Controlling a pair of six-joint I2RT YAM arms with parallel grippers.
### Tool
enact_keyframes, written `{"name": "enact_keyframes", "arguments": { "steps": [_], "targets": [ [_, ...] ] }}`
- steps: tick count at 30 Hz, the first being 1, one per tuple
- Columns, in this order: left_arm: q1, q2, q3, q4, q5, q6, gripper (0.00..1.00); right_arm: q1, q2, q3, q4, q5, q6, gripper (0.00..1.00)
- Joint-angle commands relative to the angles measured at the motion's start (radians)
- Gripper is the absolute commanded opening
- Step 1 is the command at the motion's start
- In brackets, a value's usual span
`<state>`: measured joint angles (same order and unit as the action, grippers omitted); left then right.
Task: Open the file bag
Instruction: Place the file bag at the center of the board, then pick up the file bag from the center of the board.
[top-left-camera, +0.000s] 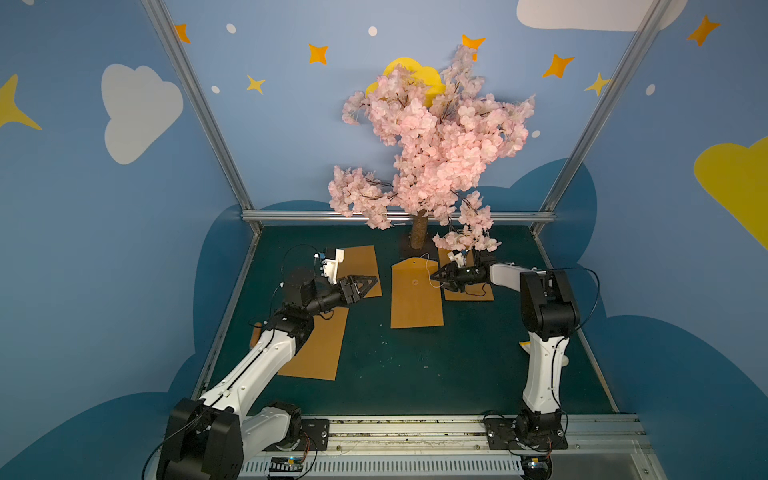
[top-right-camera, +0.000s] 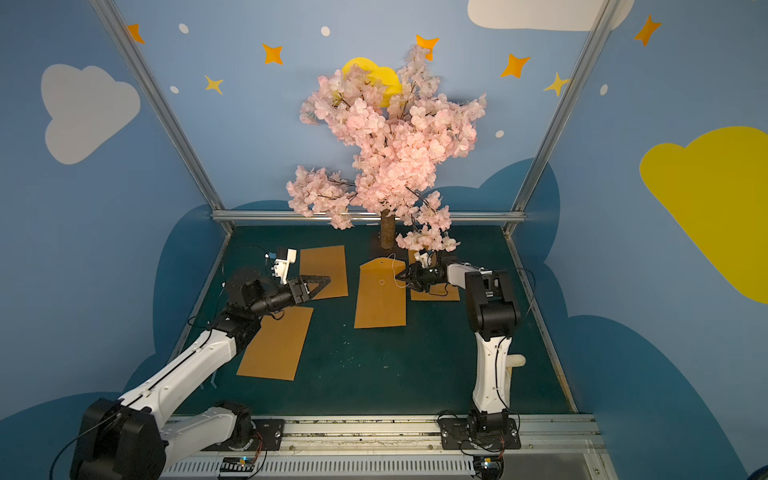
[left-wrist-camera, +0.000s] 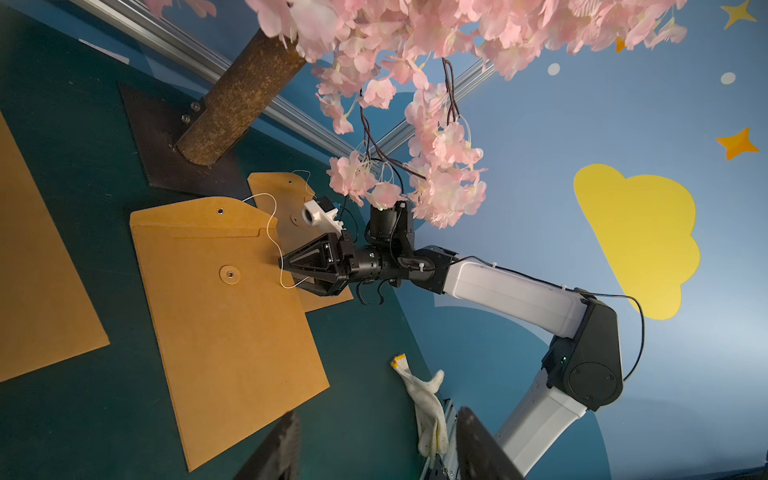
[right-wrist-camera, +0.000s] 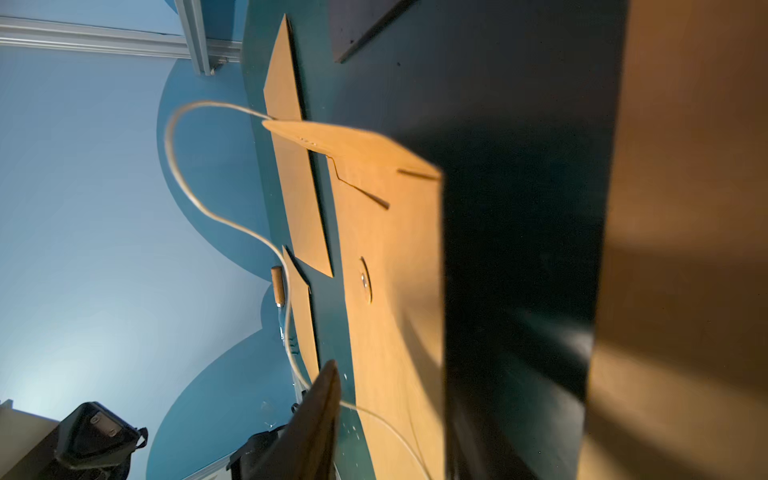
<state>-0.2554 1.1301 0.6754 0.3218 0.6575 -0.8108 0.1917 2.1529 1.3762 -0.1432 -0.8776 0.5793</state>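
Dark green table mat (top-left-camera: 415, 365) inside a booth with blue walls (top-left-camera: 291, 124) painted with clouds and stars; pink blossom tree (top-left-camera: 436, 137) at the back centre on a brown trunk (top-left-camera: 419, 230). Four kraft envelopes lie flat on the mat. Target file bag (top-left-camera: 415, 303) is the middle one, just in front of the trunk and seen in both top views (top-right-camera: 380, 303). Its flap (top-left-camera: 414, 264) is unfolded and points toward the tree, tip slightly raised in the right wrist view. The round button (left-wrist-camera: 230, 274) on the body is bare, with no string wound on it. White string (left-wrist-camera: 272, 232) runs from the flap's eyelet in a loose loop to the right gripper (top-left-camera: 435, 279). That gripper sits low at the bag's right edge, tips pointing toward the bag, jaws parted a moderate way. The string passes beside one finger (right-wrist-camera: 324, 415); can't tell if it touches, and nothing is clamped. A second envelope (top-left-camera: 469, 291) lies under the right gripper and wrist, right up against the file bag, possibly tucked under its edge. Left gripper (top-left-camera: 374, 282) is above the right edge of the back-left envelope (top-left-camera: 361, 266), well apart from the file bag, jaws apart and empty; it is not touching the paper. Front-left envelope (top-left-camera: 320, 349) is partly under the left arm. White glove (left-wrist-camera: 424, 399) lies near the right arm's base.
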Motion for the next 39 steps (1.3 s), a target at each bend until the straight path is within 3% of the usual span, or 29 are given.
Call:
{"name": "enact_keyframes", "arguments": {
  "steps": [1,6,18,24,27,29,34,39],
  "targets": [
    [0.006,-0.025,-0.011,-0.028,0.001,0.021,0.6,0.002,-0.048,0.014,-0.042,0.03,-0.033,0.45],
    [0.01,-0.047,-0.002,-0.112,-0.019,0.053,0.6,-0.002,-0.097,-0.008,-0.056,0.066,-0.054,0.56],
    [0.026,-0.096,0.023,-0.357,-0.116,0.134,0.6,-0.014,-0.238,-0.076,-0.177,0.204,-0.133,0.6],
    [0.028,-0.115,0.162,-0.786,-0.414,0.222,0.6,-0.006,-0.358,-0.187,-0.199,0.22,-0.152,0.59],
    [0.034,-0.082,0.226,-0.977,-0.646,0.215,0.61,0.014,-0.451,-0.268,-0.207,0.249,-0.147,0.6],
    [0.058,-0.043,0.223,-1.008,-0.693,0.192,0.63,0.041,-0.524,-0.315,-0.225,0.275,-0.145,0.61],
    [0.143,0.064,0.183,-0.953,-0.661,0.144,0.66,0.185,-0.654,-0.396,-0.235,0.334,-0.093,0.64],
    [0.221,0.15,0.19,-0.956,-0.691,0.142,0.7,0.352,-0.675,-0.412,-0.196,0.416,-0.016,0.65]
  ]
}}
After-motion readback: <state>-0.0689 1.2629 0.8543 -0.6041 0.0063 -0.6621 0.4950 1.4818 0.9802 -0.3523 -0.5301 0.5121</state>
